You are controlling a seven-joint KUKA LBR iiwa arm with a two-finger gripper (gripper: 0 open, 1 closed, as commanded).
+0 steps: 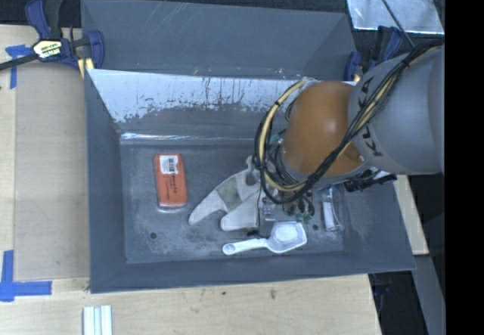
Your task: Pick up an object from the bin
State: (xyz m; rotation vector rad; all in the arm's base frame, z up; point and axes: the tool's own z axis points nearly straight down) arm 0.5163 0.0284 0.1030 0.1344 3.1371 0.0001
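Arm's down in the right half of the grey bin [106,175]; gripper [268,214] sits low, just above a white plastic scoop [261,245] by the front wall; a pale grey crumpled piece [223,201] lies right beside it; orange labelled block [171,182] well apart on the left; orange wrist cover [321,129] wrapped in cables.

It looks like a robotics lab: a large grey robot arm [408,114] with loose cables [265,141] comes from 3 o'clock over a grey metal bin [106,197].

Even overhead light leaves pale glare across the back wall of the bin [189,91].
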